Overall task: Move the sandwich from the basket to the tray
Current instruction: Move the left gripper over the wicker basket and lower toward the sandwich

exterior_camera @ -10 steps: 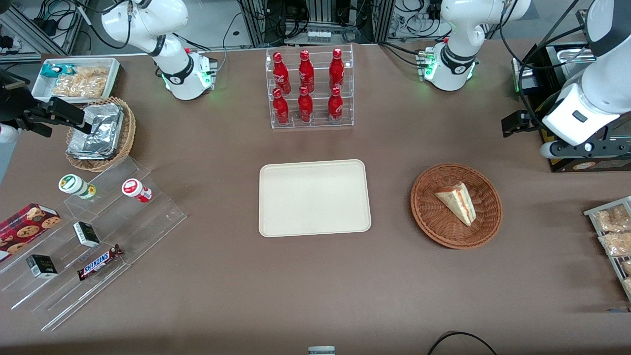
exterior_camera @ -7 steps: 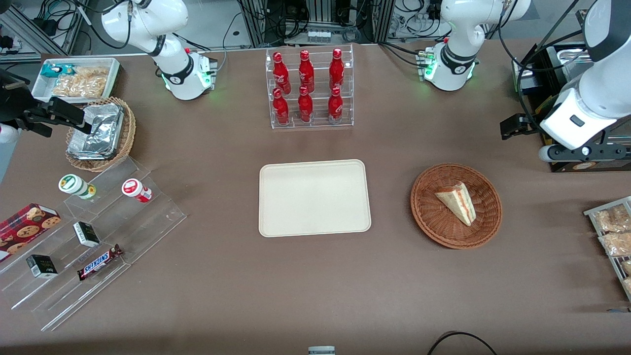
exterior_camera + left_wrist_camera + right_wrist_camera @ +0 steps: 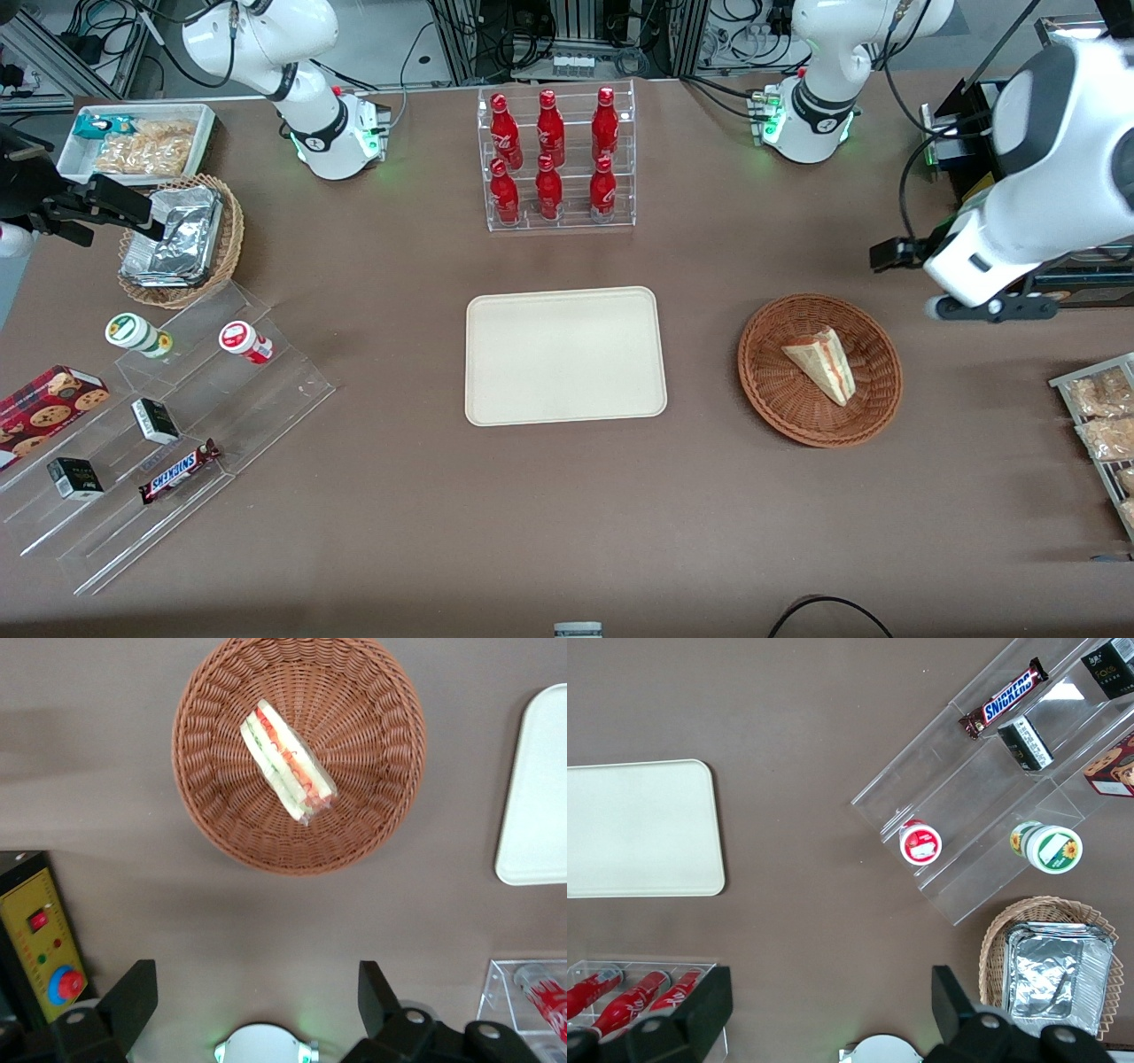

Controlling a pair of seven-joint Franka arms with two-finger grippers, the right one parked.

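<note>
The sandwich [image 3: 819, 363] is a pale tan wedge with red and green filling. It lies in the round reddish-brown wicker basket [image 3: 771, 390]. The cream tray [image 3: 564, 354] lies flat and bare beside the basket, toward the parked arm's end. My left gripper [image 3: 992, 308] hangs high above the table, farther from the front camera than the basket and toward the working arm's end. It is open and empty. The left wrist view shows its two fingers wide apart around the gripper [image 3: 257, 992], with the sandwich [image 3: 288, 771], the basket [image 3: 372, 815] and a tray edge [image 3: 536, 797] on the table below.
A clear rack of red bottles [image 3: 554, 159] stands farther from the front camera than the tray. A black box with a yellow control panel [image 3: 44, 939] sits by the gripper. Snack packets [image 3: 1103, 416] lie at the working arm's end. An acrylic stepped shelf [image 3: 159, 416] and a foil-pack basket [image 3: 177, 239] are at the parked arm's end.
My left gripper has moved a little way straight down. The sandwich, basket and tray have not moved.
</note>
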